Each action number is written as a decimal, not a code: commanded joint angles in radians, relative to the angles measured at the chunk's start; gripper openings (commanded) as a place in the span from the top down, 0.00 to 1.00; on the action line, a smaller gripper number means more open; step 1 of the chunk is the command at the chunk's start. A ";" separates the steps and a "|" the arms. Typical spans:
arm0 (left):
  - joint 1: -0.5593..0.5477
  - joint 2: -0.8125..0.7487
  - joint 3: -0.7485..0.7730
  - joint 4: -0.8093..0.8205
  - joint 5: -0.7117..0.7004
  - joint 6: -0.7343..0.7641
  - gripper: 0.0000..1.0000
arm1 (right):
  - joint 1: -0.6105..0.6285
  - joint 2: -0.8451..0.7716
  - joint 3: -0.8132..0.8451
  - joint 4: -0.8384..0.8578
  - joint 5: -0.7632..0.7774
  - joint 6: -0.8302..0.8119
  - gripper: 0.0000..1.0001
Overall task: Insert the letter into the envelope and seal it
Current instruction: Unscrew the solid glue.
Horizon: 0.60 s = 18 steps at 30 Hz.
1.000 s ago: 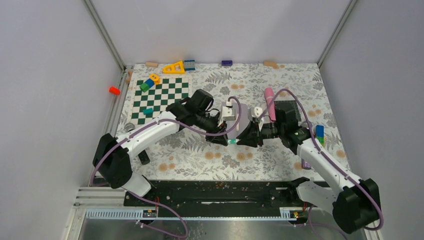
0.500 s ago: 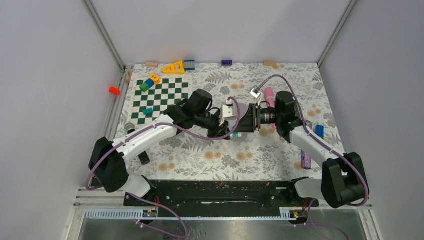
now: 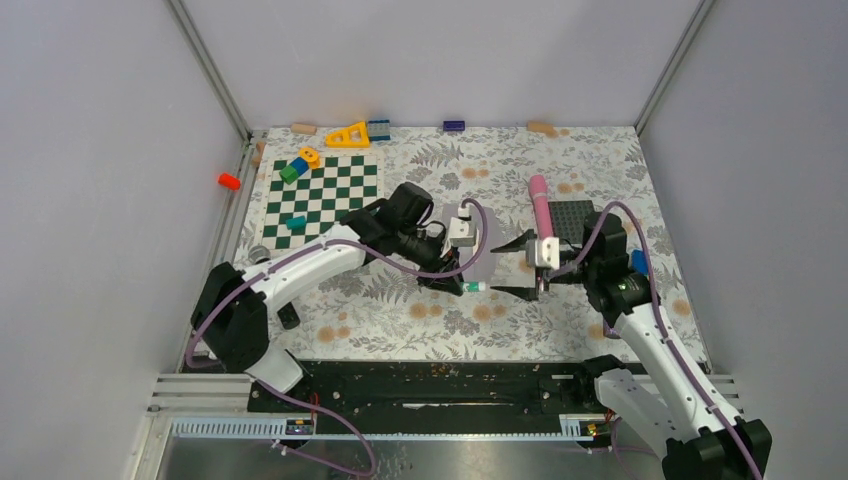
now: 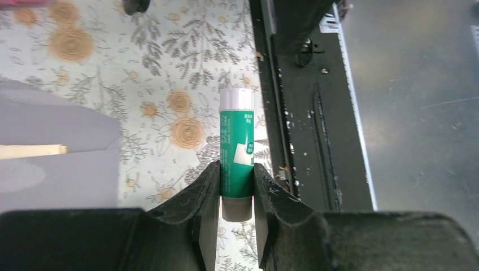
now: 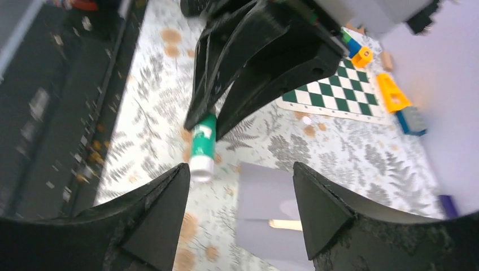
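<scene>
**Glue stick gripped, envelope open alongside**

The left claw (image 4: 236, 169) is clamped narrow on the base of a green glue stick (image 4: 236, 141), the pale cap pointing away from its fingers toward the right claw (image 5: 242, 169). That claw stands wide and empty, facing the cap end, likely so one arm steadies the barrel while the other works the cap; the envelope (image 4: 56, 158) lies flat on the table (image 4: 169, 56) beside and below the left claw, flap open, probably to take glue; whether the letter is inside I cannot tell.
</scene>
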 commanded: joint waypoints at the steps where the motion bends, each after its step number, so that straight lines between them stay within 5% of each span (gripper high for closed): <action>1: 0.001 0.038 0.068 -0.046 0.147 0.038 1.00 | 0.002 -0.035 -0.073 -0.138 0.054 -0.530 0.25; 8: 0.001 0.089 0.112 -0.092 0.189 0.033 1.00 | 0.041 -0.053 -0.136 -0.228 0.044 -0.704 0.29; 18: 0.007 0.095 0.112 -0.092 0.190 0.028 1.00 | 0.054 -0.042 -0.131 -0.224 -0.008 -0.704 0.46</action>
